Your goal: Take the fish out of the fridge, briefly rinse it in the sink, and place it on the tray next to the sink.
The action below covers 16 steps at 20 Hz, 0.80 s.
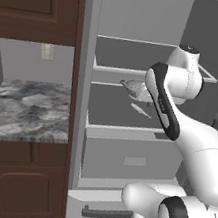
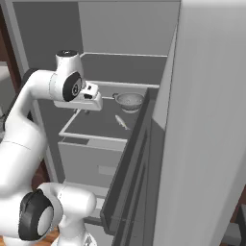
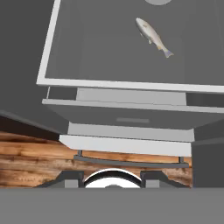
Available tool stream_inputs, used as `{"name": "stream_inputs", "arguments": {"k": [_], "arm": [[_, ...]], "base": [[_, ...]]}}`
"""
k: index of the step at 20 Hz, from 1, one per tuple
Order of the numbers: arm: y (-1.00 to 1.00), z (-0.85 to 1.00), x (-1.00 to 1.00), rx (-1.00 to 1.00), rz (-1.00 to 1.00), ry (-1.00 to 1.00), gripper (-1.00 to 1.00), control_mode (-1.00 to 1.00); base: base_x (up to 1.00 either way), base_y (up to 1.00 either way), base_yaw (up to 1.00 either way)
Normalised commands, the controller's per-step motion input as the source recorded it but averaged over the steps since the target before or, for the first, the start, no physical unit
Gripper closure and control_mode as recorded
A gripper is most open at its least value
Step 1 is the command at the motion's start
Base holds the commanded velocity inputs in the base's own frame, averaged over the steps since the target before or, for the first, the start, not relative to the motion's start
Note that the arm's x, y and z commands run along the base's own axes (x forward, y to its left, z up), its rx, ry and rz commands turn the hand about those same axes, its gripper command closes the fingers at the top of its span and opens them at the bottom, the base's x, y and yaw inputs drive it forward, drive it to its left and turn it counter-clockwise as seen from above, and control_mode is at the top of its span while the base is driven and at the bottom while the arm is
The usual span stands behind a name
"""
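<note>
Your fridge [image 1: 122, 159] stands open, and one fish [image 1: 141, 110] lies flat on the grey shelf above the boxy drawer [image 1: 135, 161], well apart from the gripper [image 2: 82, 111]. In the hand view the fish [image 3: 152, 36] sits near the middle of that shelf, at a slant, with nothing touching it. Just beyond it rests one grey colander-like bowl [image 2: 129, 101] — the right base view gives you its rim and handle clearly, while the left base view leaves the bowl [image 1: 134, 87] partly hidden behind the arm.

The left base view alone gives you the marble table [image 1: 24, 111] left of the fridge, the wooden cabinets [image 1: 38, 2] above it, and two slim handles on the lower doors. The hand view adds one dark bar handle [image 3: 131, 162] low on the fridge and the wooden floor [image 3: 30, 153] beneath.

The gripper hangs in front of the shelf, holding nothing — whether the fingers are spread or closed you cannot tell from these views.
</note>
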Motion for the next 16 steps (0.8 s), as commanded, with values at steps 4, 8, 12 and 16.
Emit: {"name": "stream_inputs", "arguments": {"k": [4, 8, 12, 16], "arm": [[-0.34, -0.1, -0.07, 0.0, 0.0, -0.02, -1.0, -1.0], [-0.99, -0.26, -0.13, 0.08, 0.03, -0.02, -1.0, -1.0], [-0.57, -0.41, 0.06, 0.01, 0.08, 0.0, -1.0, -1.0], [-0.09, -0.47, 0.51, 0.0, 0.01, 0.0, -1.0, -1.0]], "base": [[0.0, 0.0, 0.0], [0.0, 0.0, 0.0], [0.0, 0.0, 0.0], [0.0, 0.0, 0.0]]}}
